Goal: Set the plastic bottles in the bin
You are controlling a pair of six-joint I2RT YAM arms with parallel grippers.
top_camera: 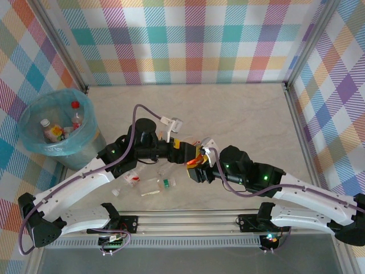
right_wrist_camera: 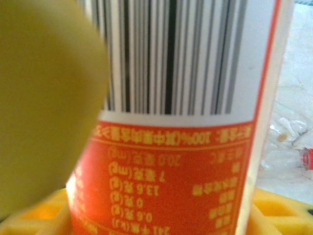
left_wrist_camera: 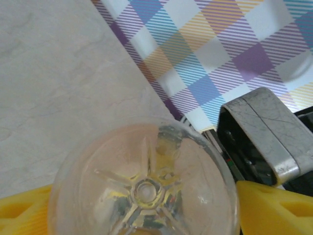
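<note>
Apparent bottle handover over the middle of the table; the round grey teal-lined bin [top_camera: 29, 134] stands at the left edge.
Right gripper [right_wrist_camera: 161, 210] clamps the clear orange-labelled plastic bottle [right_wrist_camera: 176, 161]; left gripper [left_wrist_camera: 144, 205] brackets its base, grip unclear. Probably passing it binward, since the left arm sits nearer.

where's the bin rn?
Top view: the bin stands at the far left, by the left checked wall, just beyond the left arm, with a few bottles already inside.
</note>
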